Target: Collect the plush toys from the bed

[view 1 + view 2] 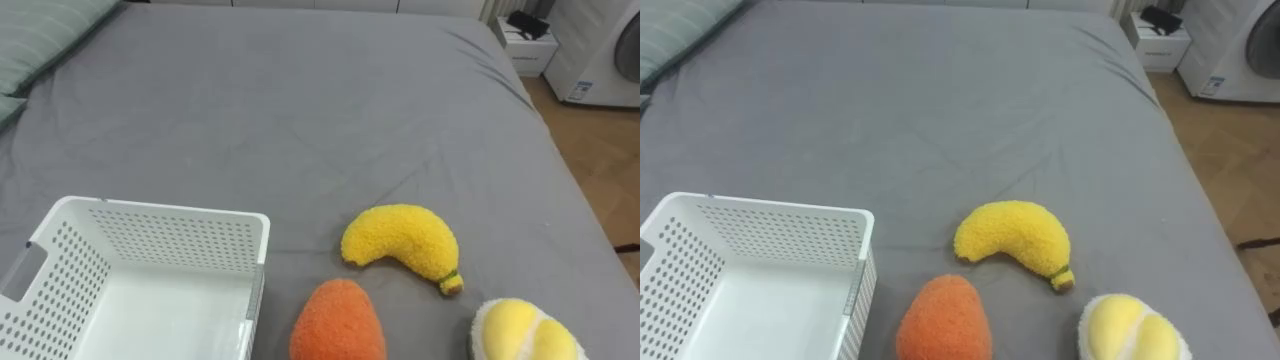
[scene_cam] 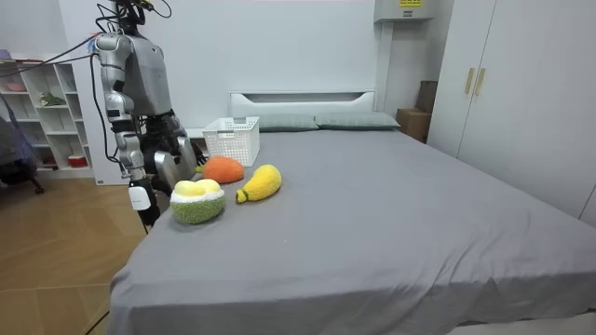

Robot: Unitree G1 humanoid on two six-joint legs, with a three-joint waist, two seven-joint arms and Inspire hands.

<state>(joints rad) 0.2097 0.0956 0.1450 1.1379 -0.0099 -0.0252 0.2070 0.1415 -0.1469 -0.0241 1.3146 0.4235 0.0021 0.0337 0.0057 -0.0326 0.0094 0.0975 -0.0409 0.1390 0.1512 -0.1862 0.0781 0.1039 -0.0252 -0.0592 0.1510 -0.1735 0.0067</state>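
Whether the fingers of the right hand (image 2: 140,197) are apart or curled I cannot tell; those of the left hand (image 2: 176,165) are apart, both hands being low at the bed's (image 1: 300,100) edge; near them lie the yellow-and-green plush (image 1: 520,332), orange plush (image 1: 338,320) and banana plush (image 1: 402,245), with the white basket (image 1: 150,235) beside the orange one.

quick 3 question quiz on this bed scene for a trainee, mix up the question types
1. True or false: the banana toy lies inside the white basket.
2. Which toy lies nearest the basket? A) banana toy B) orange toy C) round yellow-green toy
3. How many toys lie on the grey bed?
Key: 1 false; 2 B; 3 three.
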